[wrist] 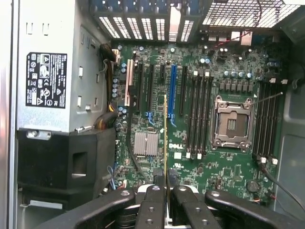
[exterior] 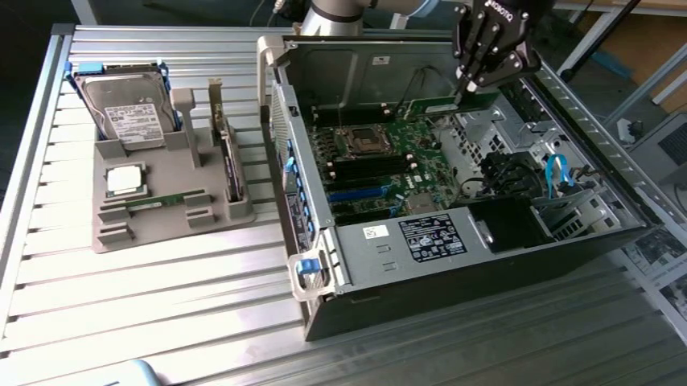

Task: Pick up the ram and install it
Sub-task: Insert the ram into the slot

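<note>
My gripper [exterior: 474,83] hangs inside the open computer case [exterior: 322,265], over its far side above the motherboard [exterior: 387,161], and is shut on the ram [exterior: 453,105], a thin green stick held level beneath the fingers. In the wrist view the gripper [wrist: 165,180] pinches the ram [wrist: 165,138] edge-on, so it shows as a thin line above the board just left of the blue slot [wrist: 172,95]. The ram is held clear of the board, with the empty processor socket [wrist: 232,125] beside the black memory slots.
A grey parts holder [exterior: 161,233] on the slatted table at the exterior view's left carries a hard drive [exterior: 129,112], a silver processor [exterior: 124,178] and another green ram stick [exterior: 163,201]. The power supply [exterior: 429,237] and a blue cable [exterior: 555,173] crowd the case's near end.
</note>
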